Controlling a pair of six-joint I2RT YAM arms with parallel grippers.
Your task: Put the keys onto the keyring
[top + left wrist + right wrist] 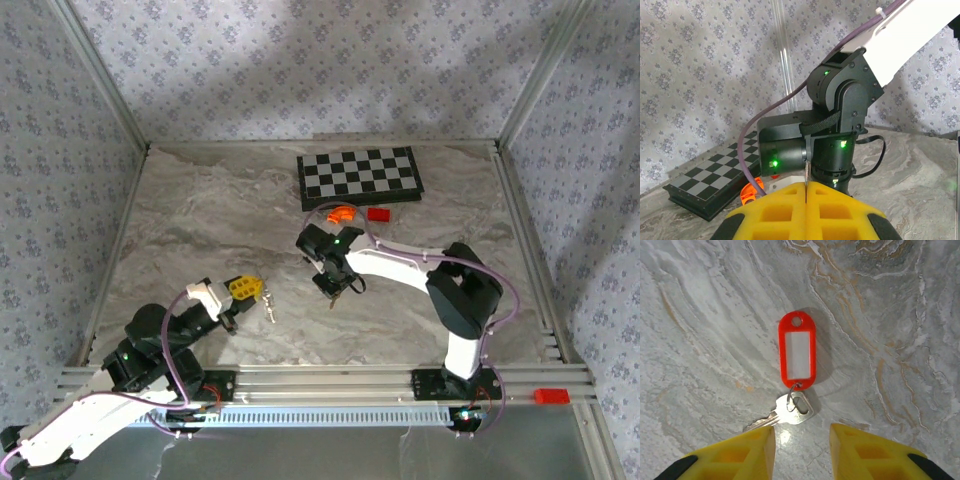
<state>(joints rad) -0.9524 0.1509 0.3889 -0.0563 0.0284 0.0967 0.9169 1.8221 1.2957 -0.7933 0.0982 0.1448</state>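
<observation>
From above, the left end effector (243, 288) is held high near the front of the grey marbled surface (200, 220). The thin silvery metal chain keyring (268, 305) hangs just beside its yellow pads, on the side that faces the other arm. I think it is held out like that so a key can be brought to it. The right end effector (337, 283) points down at the middle of the surface, between the keyring and the flat black-and-white chessboard (360, 177) at the back. A small orange curved piece (341, 213) and a small red block (378, 214) lie just in front of the board, out of the way. In the left wrist view, the left end effector (806, 186) has its two yellow pads pressed tight together. A thin sliver of metal pokes up between them, most likely the keyring (806, 172), pinched so it cannot slip. In the right wrist view, the right end effector (802, 432) is partly open and holds nothing. The keys (797, 355), a bright-red oblong plastic tag with a white label joined by a little ring to a silver metal key, lie flat on the surface just ahead of the gap between its fingers. I think it is open that far so a finger can come down on each side of them.
</observation>
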